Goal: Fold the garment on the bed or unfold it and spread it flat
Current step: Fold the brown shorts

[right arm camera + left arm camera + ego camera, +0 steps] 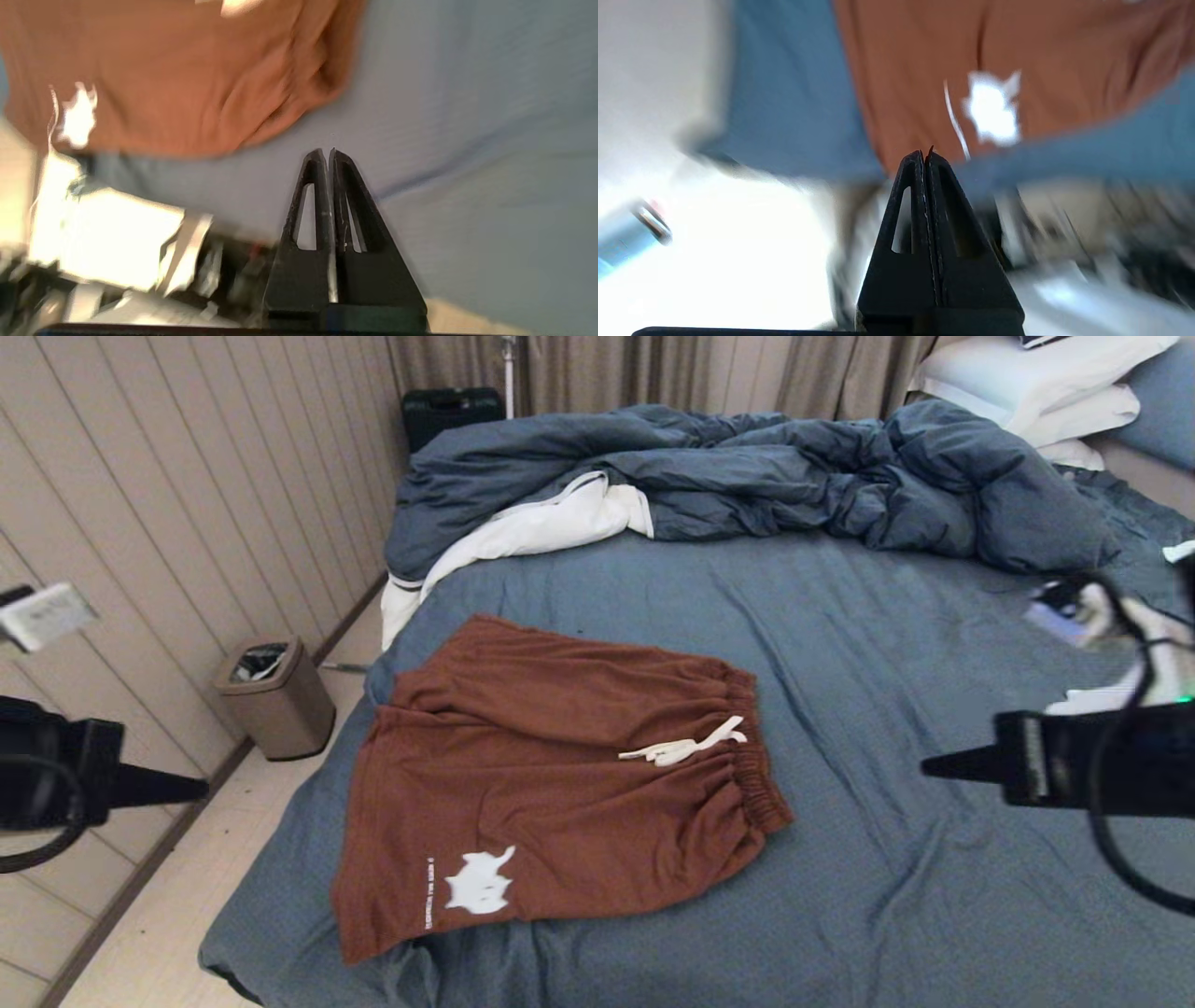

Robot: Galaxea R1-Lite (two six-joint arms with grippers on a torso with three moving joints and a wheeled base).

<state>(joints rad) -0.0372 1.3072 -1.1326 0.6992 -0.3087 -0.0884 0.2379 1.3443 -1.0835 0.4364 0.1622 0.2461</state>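
Right, shorts lie flat on the bed, both arms off to the sides w/ nothing held.

The garment [551, 775] sits on the near-left part of the bed [915, 896], waistband toward the bed's middle, legs toward the left edge, white graphic [478, 882] on the near leg. My left gripper [187, 789] hangs out over the floor beside the bed, fingers pressed together, empty; right gripper [934, 767] hovers over bare sheet right of the waistband, also closed, empty. I judge it's the approach for a fold: I'd open both pincers first, then pinch the near hem and near waistband corner together, lifting evenly so the cloth doesn't bunch. Keep clear of the drawstring [686, 747].
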